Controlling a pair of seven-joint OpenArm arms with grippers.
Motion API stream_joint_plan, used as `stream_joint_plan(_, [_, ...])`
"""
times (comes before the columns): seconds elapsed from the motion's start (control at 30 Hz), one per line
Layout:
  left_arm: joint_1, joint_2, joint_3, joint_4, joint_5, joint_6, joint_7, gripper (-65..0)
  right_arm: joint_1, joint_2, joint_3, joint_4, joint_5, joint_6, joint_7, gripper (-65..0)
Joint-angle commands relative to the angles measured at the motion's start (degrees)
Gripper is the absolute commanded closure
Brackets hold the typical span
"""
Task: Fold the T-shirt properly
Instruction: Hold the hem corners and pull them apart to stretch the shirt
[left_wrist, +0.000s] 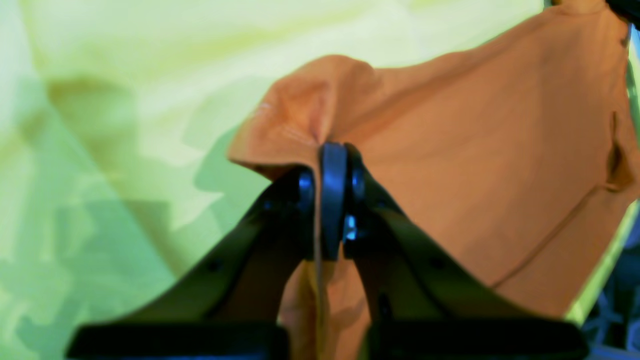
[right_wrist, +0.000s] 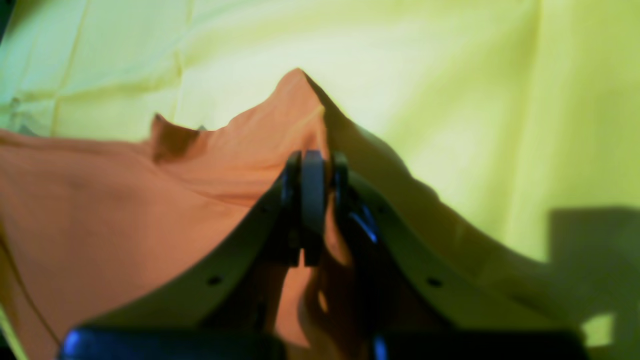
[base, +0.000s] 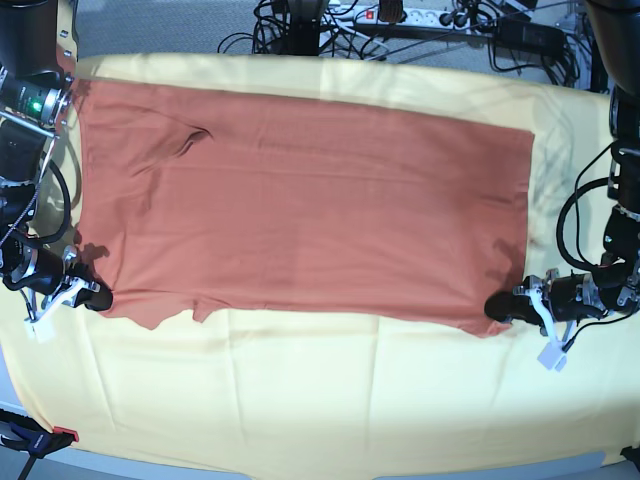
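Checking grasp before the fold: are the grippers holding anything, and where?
Both hold the T-shirt. The left gripper is shut on its near-edge corner on the base view's right; the right gripper pinches the near-edge corner on that view's left.
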Motion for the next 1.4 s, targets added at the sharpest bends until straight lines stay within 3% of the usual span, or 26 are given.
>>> stream_joint_plan(0.0, [-2.3, -0.9, -0.5, 0.5, 0.1, -0.3, -2.6, 0.0, 2.3, 1.3, 0.2, 0.8, 0.4, 0.3, 2.6, 0.0])
stream_joint_plan(0.23, [-2.3, 0.7, -0.5, 0.5, 7.7, -0.3, -9.1, 0.0, 2.9, 1.2, 0.2, 0.8, -6.1, 0.3, 9.3, 0.0])
stream_joint_plan(0.33, [-2.3, 1.8, -0.5, 0.5, 10.9, -0.3, -11.0, 0.0, 2.8, 1.2, 0.2, 0.8, -6.7, 0.3, 9.5, 0.0])
stream_joint_plan(0.43, [-2.3, 2.7, -0.5, 0.5, 11.0, -0.3, -9.4, 0.0, 2.8, 1.2, -0.1, 0.8, -6.6, 0.3, 8.3, 0.0])
stream_joint_plan(0.73, [-2.3, 2.4, -0.5, 0.6, -2.4, -0.3, 4.7, 0.0, 2.7, 1.3, -10.0, 1.3, -6.4, 0.3, 5.6, 0.0])
stream_joint_plan(1.03, [-2.6, 1.2, -0.5, 4.6, -12.9, -0.3, 15.6, 0.0, 2.7, 3.7, -10.6, 2.5, -4.0, 0.3, 2.6, 0.0])
stream_joint_plan(1.37, [-2.7, -1.7, -0.5, 7.3, -14.6, -0.3, 18.0, 0.0, 2.4, 5.9, -10.6, 2.5, -2.8, 0.3, 0.7, 0.0])
